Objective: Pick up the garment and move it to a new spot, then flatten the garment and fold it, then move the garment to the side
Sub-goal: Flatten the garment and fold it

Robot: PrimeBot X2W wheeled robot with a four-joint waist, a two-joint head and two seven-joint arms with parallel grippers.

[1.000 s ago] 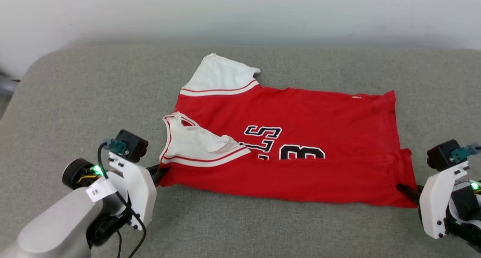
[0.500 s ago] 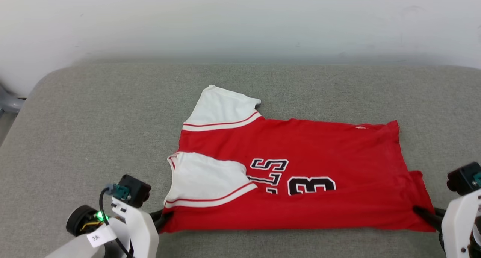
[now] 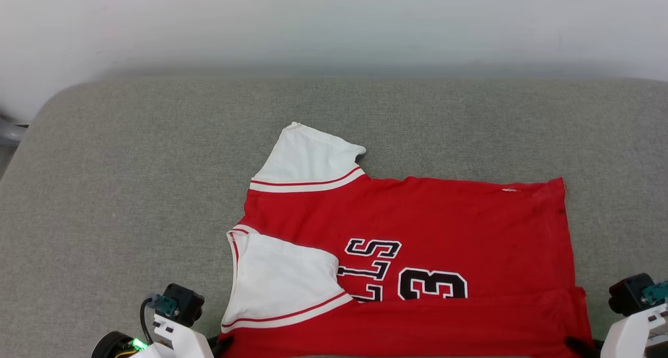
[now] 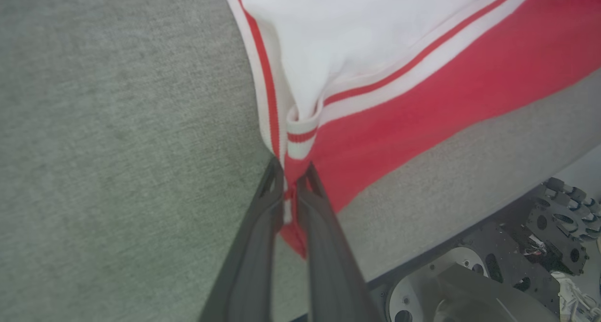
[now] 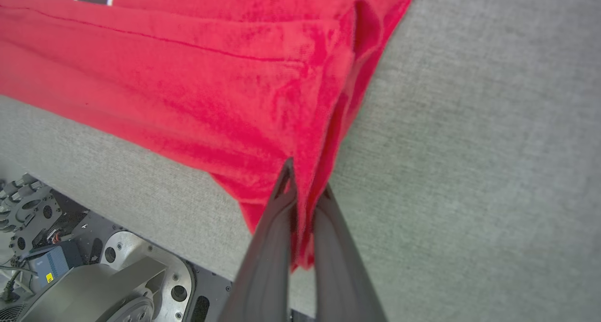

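Red jersey T-shirt (image 3: 443, 222) lies on the grey fabric-covered tabletop (image 3: 130, 165), in its near half, close to the front edge. Collar end points to the robot's left, hem end to its right.

- Far white sleeve (image 3: 308, 157) lies spread flat on the tabletop, away from the robot.
- Near white sleeve (image 3: 284, 282) is folded in over the red front, with its striped trim running diagonally.
- A near strip of red cloth is folded up over the front. It covers the bottom of the black lettering (image 3: 373, 266) and of the number 3 (image 3: 432, 285).

Left gripper (image 4: 291, 167): fingers (image 4: 253, 247) pressed nearly together, pinching the near collar-end corner of the T-shirt (image 4: 422, 87) where the striped trim (image 4: 300, 136) bunches. Red cloth shows in the narrow slit between them. In the head view this gripper (image 3: 216, 342) sits at the bottom left, touching the same corner.

Right gripper (image 5: 306, 176): fingers (image 5: 272, 237) closed on the near hem-end corner of the T-shirt (image 5: 188, 78), which puckers into ridges toward the tips. In the head view it (image 3: 579, 343) sits at the bottom right.

Both wrist views show tabletop (image 4: 117, 148) (image 5: 493, 172) beside the cloth and the robot's metal base (image 4: 469, 284) (image 5: 94, 275) below the front edge. A pale wall (image 3: 334, 24) stands behind.
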